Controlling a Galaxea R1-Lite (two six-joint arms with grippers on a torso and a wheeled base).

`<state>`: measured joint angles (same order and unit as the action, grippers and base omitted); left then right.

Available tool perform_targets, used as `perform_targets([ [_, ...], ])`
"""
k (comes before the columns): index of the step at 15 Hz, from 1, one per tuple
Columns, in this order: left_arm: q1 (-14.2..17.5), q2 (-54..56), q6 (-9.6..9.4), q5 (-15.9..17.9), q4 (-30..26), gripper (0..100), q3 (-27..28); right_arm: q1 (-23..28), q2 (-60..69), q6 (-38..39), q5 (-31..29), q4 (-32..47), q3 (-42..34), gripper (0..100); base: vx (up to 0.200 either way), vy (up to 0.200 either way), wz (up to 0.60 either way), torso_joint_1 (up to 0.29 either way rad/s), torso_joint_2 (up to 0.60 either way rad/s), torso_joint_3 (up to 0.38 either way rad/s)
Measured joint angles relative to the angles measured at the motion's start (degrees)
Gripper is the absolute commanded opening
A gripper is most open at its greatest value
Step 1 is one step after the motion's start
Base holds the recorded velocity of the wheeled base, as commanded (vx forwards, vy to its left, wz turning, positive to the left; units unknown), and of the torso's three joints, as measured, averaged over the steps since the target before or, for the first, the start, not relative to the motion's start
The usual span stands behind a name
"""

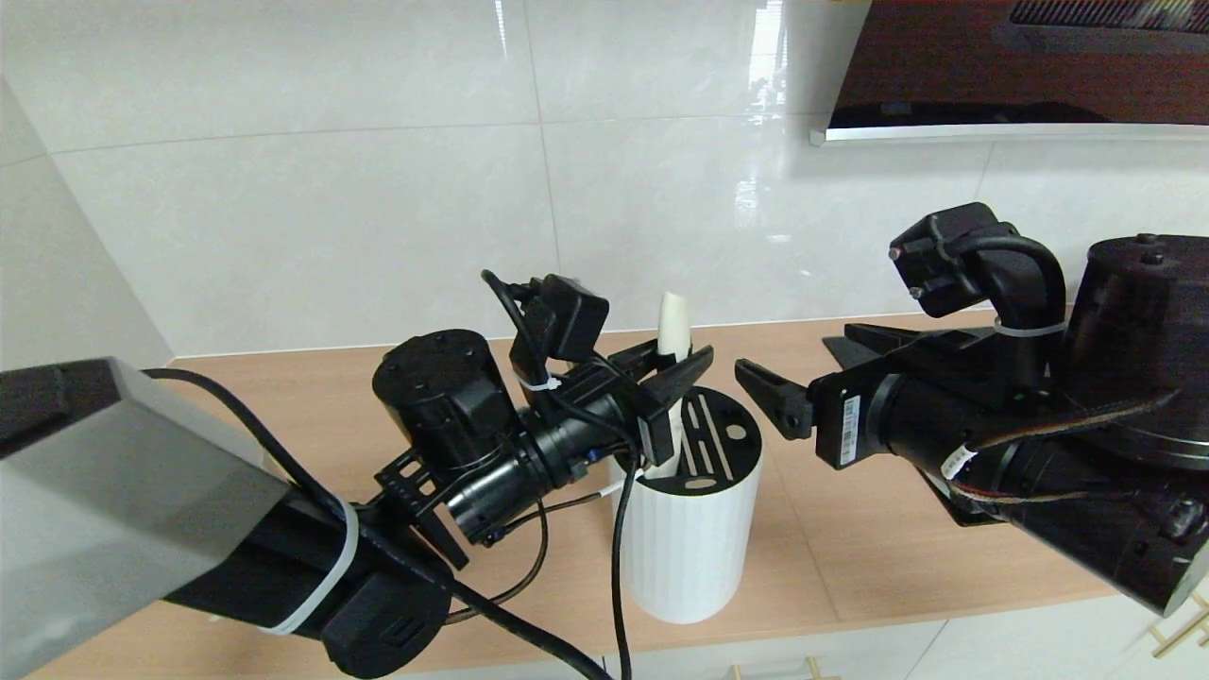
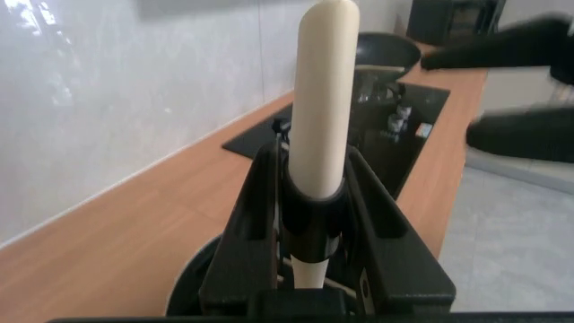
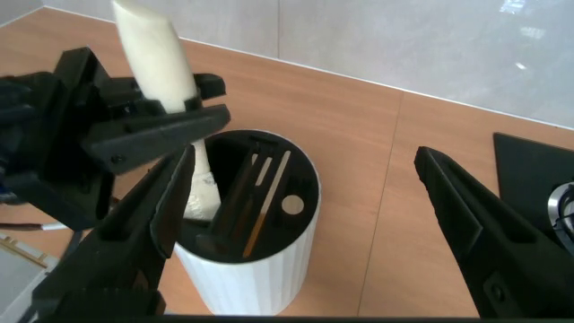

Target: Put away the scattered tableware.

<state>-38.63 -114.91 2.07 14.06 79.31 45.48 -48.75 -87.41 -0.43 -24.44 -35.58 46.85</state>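
Observation:
A white ribbed utensil holder (image 1: pixel 694 538) with a black slotted top stands on the wooden counter (image 1: pixel 850 538). My left gripper (image 1: pixel 675 364) hovers right over it, shut on a cream-handled utensil (image 1: pixel 673 326) held upright. The utensil's lower end dips into the holder's top (image 3: pixel 202 193). In the left wrist view the handle (image 2: pixel 327 90) rises between the two black fingers (image 2: pixel 260 206). My right gripper (image 1: pixel 786 357) stands open just right of the holder, nothing between its fingers. In the right wrist view it (image 3: pixel 300 160) spans the holder (image 3: pixel 260 269), with the left gripper (image 3: pixel 152 117) at the upper left.
A black cooktop (image 2: pixel 359 117) with a dark pan (image 2: pixel 386 49) lies on the counter to the right. A range hood (image 1: pixel 1020 66) hangs above it. The tiled wall is close behind; the counter's front edge runs just below the holder.

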Motion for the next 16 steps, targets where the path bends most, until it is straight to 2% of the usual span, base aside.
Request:
perform_targets([
  [7,0.0,-3.0,0.02,-0.1,0.5,0,0.2,0.0,0.0,-0.4,0.0,-0.1,-0.2,100,0.000,0.000,0.00,0.000,0.00,0.000],
  [13,-0.1,1.6,0.02,-1.5,-1.4,0,-0.4,0.0,0.0,-0.4,0.0,-0.1,-0.2,100,0.000,0.000,0.00,0.000,0.00,0.000],
  [16,-0.1,2.9,0.02,-1.5,0.5,0,-0.4,0.0,0.0,-0.4,-0.1,-0.1,-0.2,100,0.000,0.000,0.00,0.000,0.00,0.000],
])
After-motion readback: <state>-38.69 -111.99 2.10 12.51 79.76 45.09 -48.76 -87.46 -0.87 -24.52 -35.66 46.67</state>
